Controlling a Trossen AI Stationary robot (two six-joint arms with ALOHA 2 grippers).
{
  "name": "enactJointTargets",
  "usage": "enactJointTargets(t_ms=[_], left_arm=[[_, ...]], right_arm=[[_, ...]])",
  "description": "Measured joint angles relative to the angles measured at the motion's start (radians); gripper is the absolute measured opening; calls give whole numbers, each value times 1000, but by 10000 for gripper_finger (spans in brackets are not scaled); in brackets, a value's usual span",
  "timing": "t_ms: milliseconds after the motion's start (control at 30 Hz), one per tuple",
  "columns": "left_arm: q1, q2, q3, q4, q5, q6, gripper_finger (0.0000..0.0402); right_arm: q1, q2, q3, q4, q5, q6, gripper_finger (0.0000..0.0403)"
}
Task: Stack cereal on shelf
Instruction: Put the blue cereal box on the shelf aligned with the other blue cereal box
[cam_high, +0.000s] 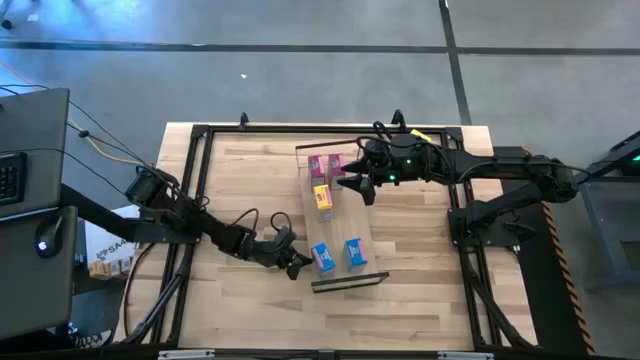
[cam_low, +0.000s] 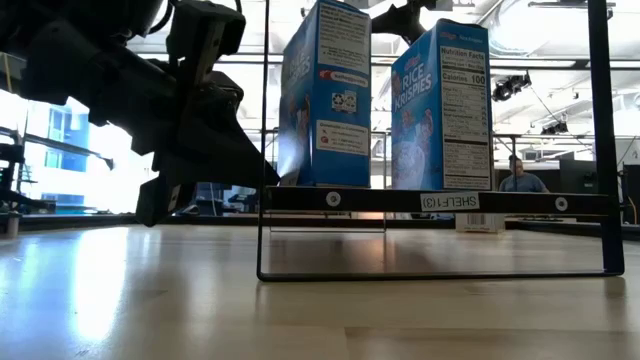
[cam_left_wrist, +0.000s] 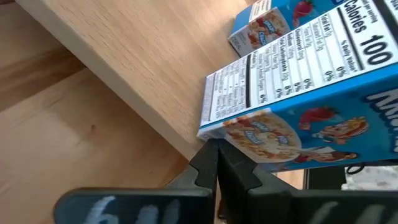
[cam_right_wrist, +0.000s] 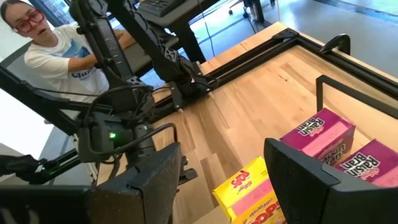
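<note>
The shelf (cam_high: 345, 225) is a pale plank running from far to near across the table's middle. Two pink boxes (cam_high: 327, 164) stand at its far end, yellow cereal (cam_high: 323, 198) just nearer than them, and two light blue boxes (cam_high: 338, 255) at its near end. My left gripper (cam_high: 300, 266) is shut, low at the shelf's left edge, its tips at the left blue box's lower corner (cam_left_wrist: 214, 134). My right gripper (cam_high: 357, 188) is open and empty, just right of the yellow cereal (cam_right_wrist: 245, 190), which shows between its fingers, with the pink boxes (cam_right_wrist: 317, 134) beyond. My left gripper has its shut fingertips (cam_left_wrist: 208, 158) right at the lower near corner of the left blue box (cam_left_wrist: 214, 134), coming level from the table's left. I cannot tell whether they touch it. The box stands upright on the shelf.
Black metal frames close the shelf's ends (cam_low: 430, 200). A black frame (cam_high: 195, 190) rims the tabletop. A person in a white shirt (cam_right_wrist: 50, 53) sits beyond the table's left side, and another person (cam_low: 520, 178) stands far back in the room. Bare wood lies left of the shelf (cam_high: 255, 175).
</note>
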Motion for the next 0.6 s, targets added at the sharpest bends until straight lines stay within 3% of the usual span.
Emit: enactJointTargets(t_ms=[600], left_arm=[[69,-1,0,-5,113,73,0]], right_arm=[[6,0,0,-4,4,8,229]])
